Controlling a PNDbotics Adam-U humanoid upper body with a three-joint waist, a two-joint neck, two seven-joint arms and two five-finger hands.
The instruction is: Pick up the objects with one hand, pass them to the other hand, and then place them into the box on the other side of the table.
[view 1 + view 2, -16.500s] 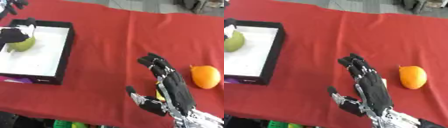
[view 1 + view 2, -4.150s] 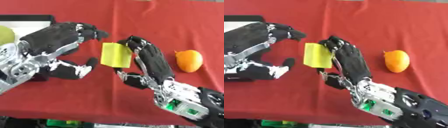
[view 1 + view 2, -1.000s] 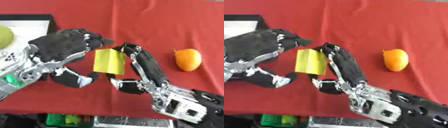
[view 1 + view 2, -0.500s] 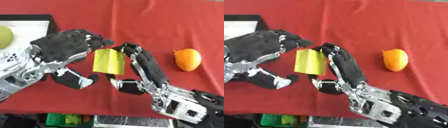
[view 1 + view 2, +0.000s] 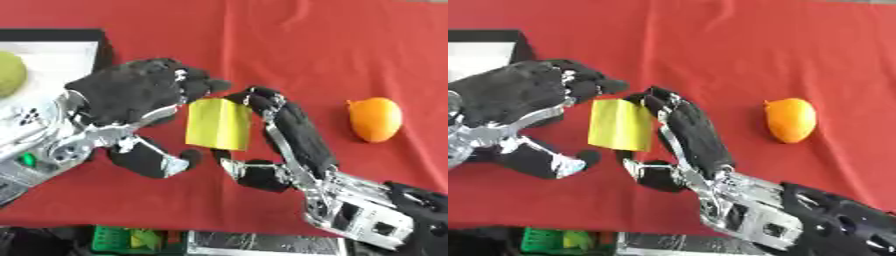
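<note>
At the centre of the red surface [image 5: 289, 45], a yellow block [image 5: 219, 124] hangs upright between two robot hands. The right robot hand [image 5: 293, 137] grasps it from 3 o'clock, fingers along its edge and thumb curled beneath. The left robot hand [image 5: 140, 97] reaches in from 9 o'clock, spread open, fingertips just off the block's upper left corner. An orange [image 5: 375, 119] lies at 3 o'clock. At 10 o'clock, a black-rimmed box [image 5: 98, 42] holds a green fruit [image 5: 10, 73].
</note>
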